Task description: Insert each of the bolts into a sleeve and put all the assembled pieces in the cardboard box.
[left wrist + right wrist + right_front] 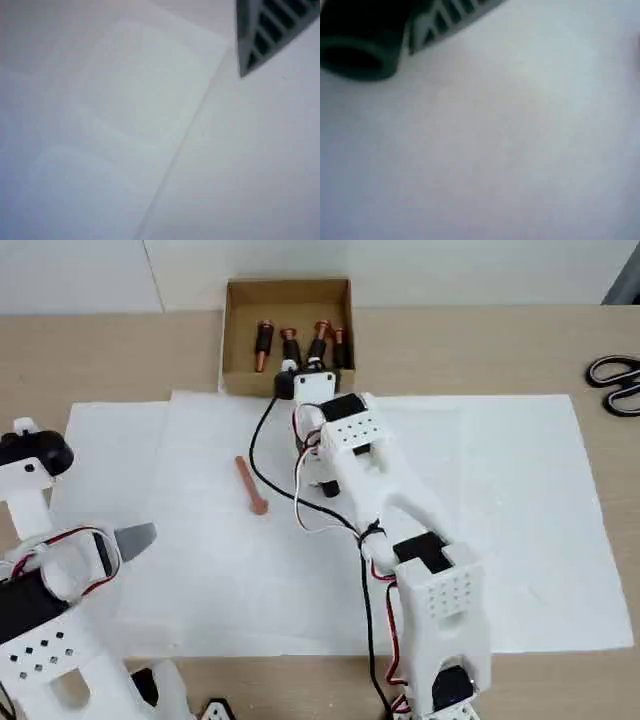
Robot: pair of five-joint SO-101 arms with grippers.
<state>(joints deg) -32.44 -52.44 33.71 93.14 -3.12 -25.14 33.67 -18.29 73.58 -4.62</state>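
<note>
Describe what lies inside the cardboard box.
Four assembled pieces, copper bolts in black sleeves, lie side by side in the cardboard box. Part of the right arm covers the near wall's middle and the floor just behind it.

A large white sheet of paper (520, 520) covers the middle of the light wooden tabletop (120, 350). Black-handled scissors (615, 383) lie on bare wood at the right edge, just beyond the paper's far corner.
</note>
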